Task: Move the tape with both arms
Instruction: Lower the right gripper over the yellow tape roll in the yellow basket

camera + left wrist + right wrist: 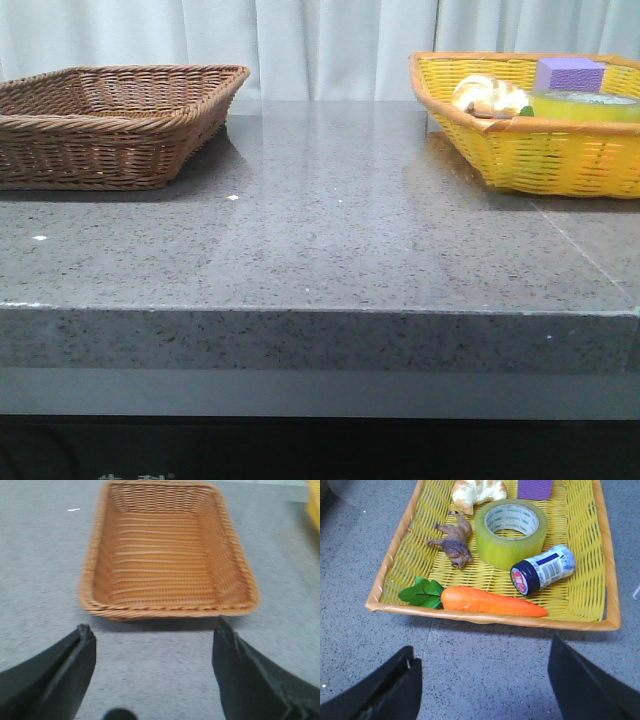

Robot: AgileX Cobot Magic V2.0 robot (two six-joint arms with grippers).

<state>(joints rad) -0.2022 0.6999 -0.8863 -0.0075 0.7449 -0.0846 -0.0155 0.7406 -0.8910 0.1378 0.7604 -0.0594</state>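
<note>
The tape [511, 532], a fat yellow translucent roll with a white core printed in green, lies flat in the yellow basket [395, 545]. In the front view its top edge [585, 105] shows over the rim of the yellow basket [560, 165] at the back right. My right gripper [482, 652] is open and empty over the grey table, short of that basket. My left gripper [152, 630] is open and empty over the table, short of the empty brown basket [170, 607]. Neither arm shows in the front view.
The yellow basket also holds a carrot [490, 601], a small jar [542, 570], a brown animal figure [454, 542], a bread roll [477, 491] and a purple cube [536, 488]. The brown basket [110, 125] stands at the back left.
</note>
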